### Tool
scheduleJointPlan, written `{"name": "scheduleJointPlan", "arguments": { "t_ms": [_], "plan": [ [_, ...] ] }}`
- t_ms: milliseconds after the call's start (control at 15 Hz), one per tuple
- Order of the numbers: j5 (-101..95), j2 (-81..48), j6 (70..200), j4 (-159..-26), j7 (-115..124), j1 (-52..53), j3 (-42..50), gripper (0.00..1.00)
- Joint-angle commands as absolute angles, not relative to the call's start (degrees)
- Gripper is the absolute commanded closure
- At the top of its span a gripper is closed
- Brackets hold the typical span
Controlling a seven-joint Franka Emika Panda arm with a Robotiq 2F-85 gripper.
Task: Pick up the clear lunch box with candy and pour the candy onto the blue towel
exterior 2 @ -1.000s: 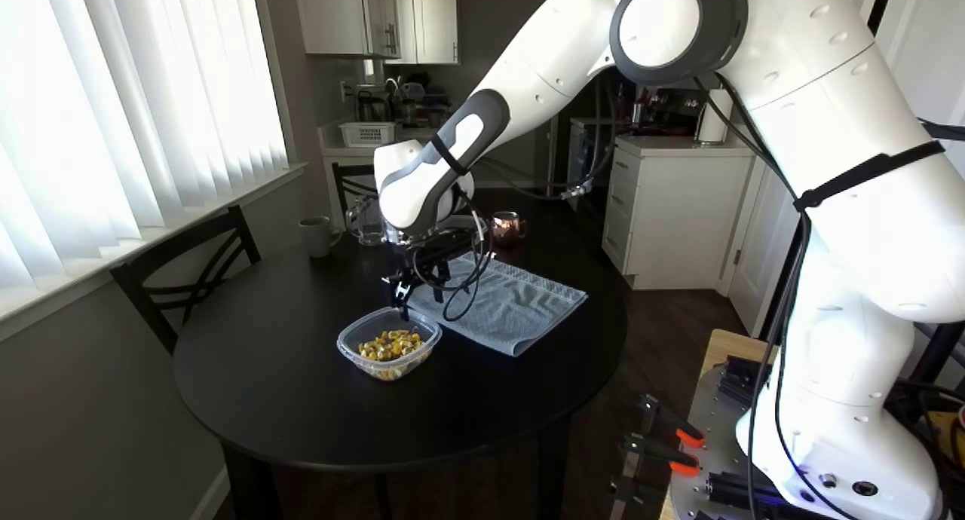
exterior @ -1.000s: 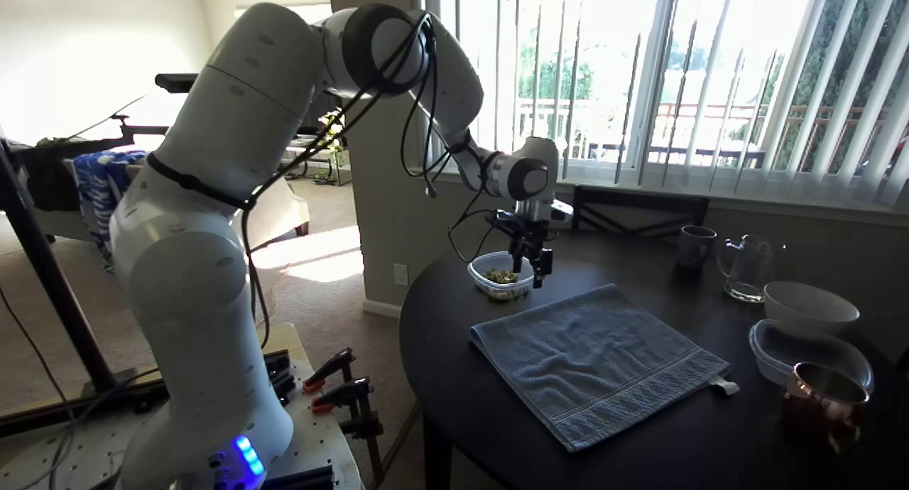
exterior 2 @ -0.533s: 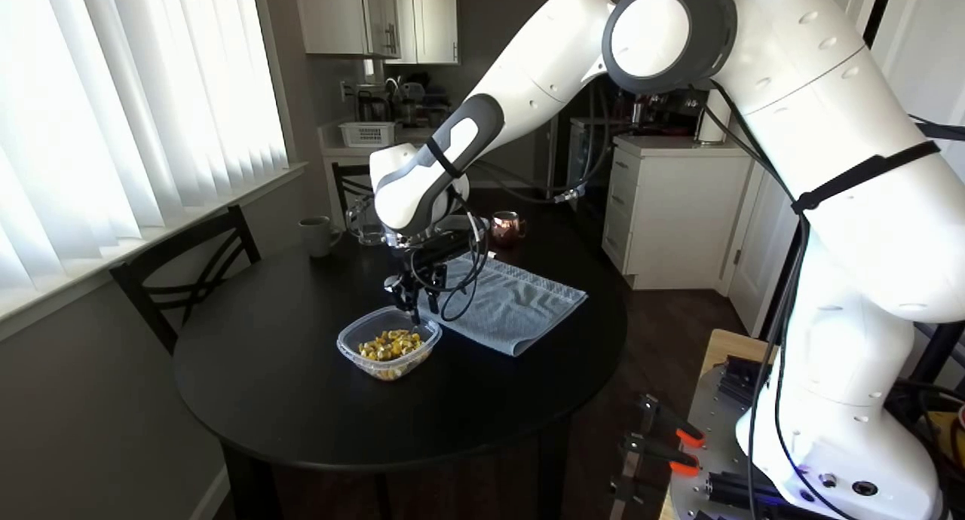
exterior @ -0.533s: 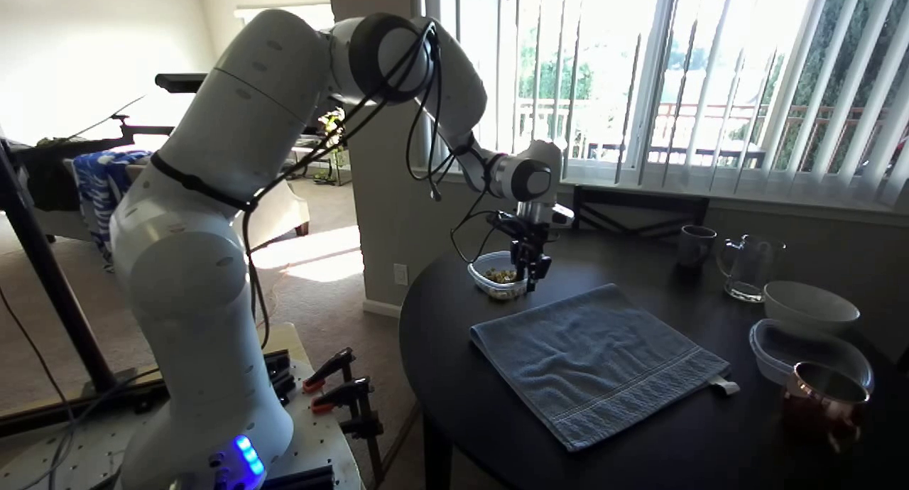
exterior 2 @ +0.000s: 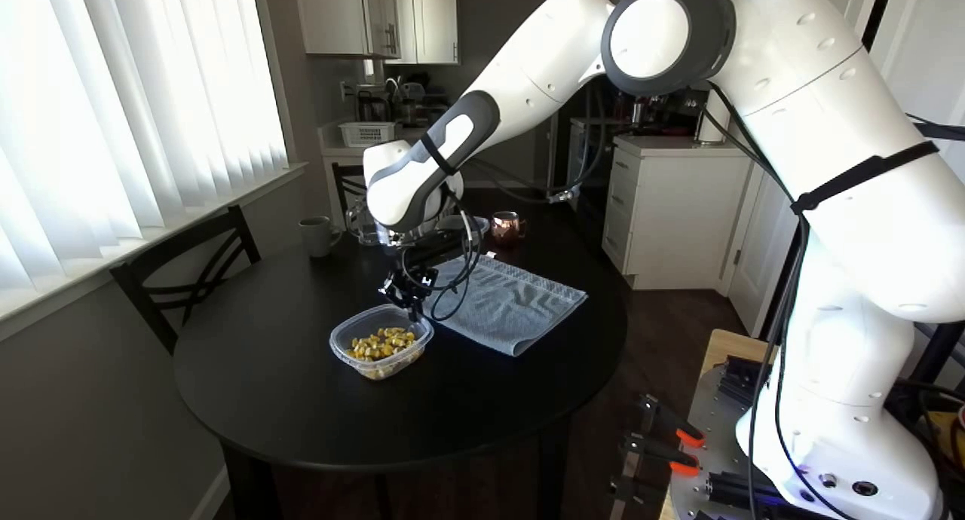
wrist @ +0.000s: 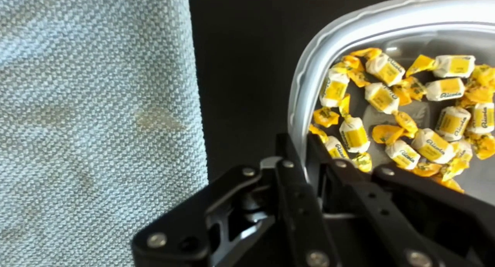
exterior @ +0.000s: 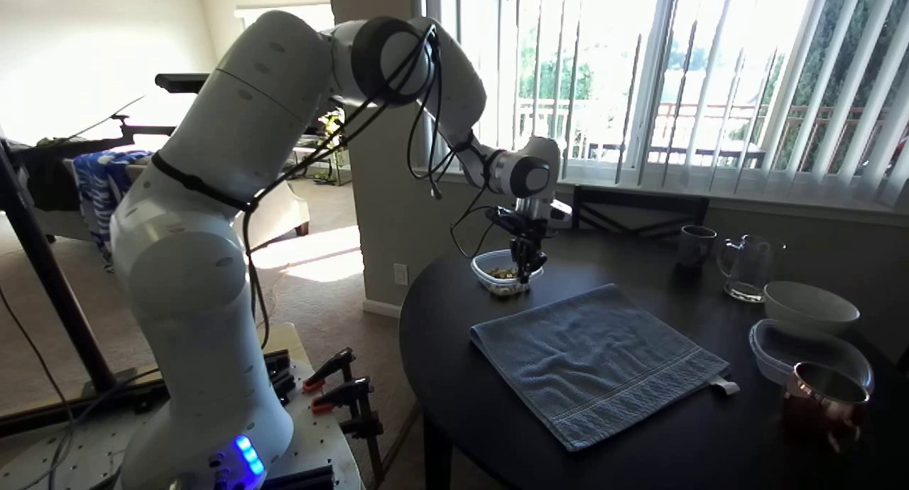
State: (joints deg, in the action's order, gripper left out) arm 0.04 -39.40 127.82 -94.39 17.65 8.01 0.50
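The clear lunch box [exterior 2: 366, 325] sits near the edge of the dark table, with yellow-and-white wrapped candy [exterior 2: 381, 344] piled in it. In the wrist view my gripper [wrist: 299, 141] is shut on the box's pale rim [wrist: 311, 65], one finger outside the wall and one inside, next to the candy [wrist: 433, 147]. In an exterior view the gripper [exterior: 525, 275] points down at the side of the box facing the towel. The box still rests on the table. The blue towel [exterior: 603, 362] lies flat beside the box, a strip of dark tabletop between them.
On the far side of the towel stand a grey mug [exterior: 696, 246], a glass mug [exterior: 754, 270], a white bowl [exterior: 809, 309], a clear container [exterior: 770, 351] and a copper cup [exterior: 827, 398]. A chair [exterior: 639, 209] backs onto the window wall.
My gripper came down over the box's rim, and its fingers went from open to shut on it. The box has shifted slightly, away from the towel in an exterior view. The towel stayed put.
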Motion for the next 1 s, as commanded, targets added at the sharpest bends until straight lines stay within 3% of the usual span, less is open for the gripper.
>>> {"name": "scheduleJointPlan", "arguments": {
  "t_ms": [0, 933],
  "plan": [
    [2.54, -39.08, 127.01, -93.89, 15.51, 6.61, -0.96, 0.95],
    [-0.43, -21.87, 127.21, -97.03, 19.91, 7.85, 1.88, 0.93]
  ]
}}
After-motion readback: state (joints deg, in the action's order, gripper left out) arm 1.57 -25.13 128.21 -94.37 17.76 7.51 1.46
